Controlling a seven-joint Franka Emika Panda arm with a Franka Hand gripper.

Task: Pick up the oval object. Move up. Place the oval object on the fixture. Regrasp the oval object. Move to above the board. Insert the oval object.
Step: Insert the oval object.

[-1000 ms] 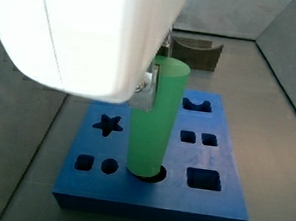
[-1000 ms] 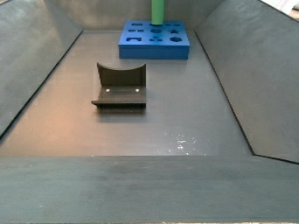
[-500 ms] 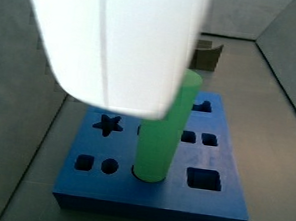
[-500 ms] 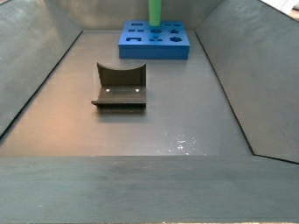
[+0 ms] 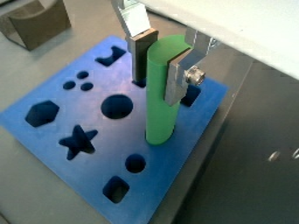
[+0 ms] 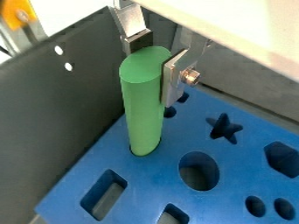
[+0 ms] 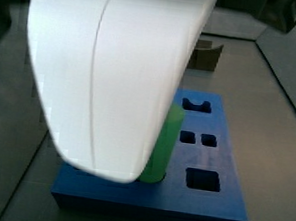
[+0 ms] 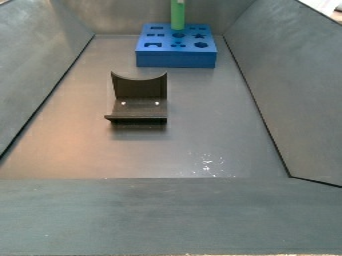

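Gripper (image 5: 163, 63) pinching upright oval object (image 5: 163, 92) (long axis vertical), above board (image 5: 70, 114).

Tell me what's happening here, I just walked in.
A Franka arm is inserting the oval object, a green peg, into the blue board. The gripper is above the board, its silver fingers on either side of the peg's upper end. The peg stands upright with its lower end in one of the board's holes; how deep it sits cannot be told. The dark fixture stands apart on the floor in a side view, with nothing on it.
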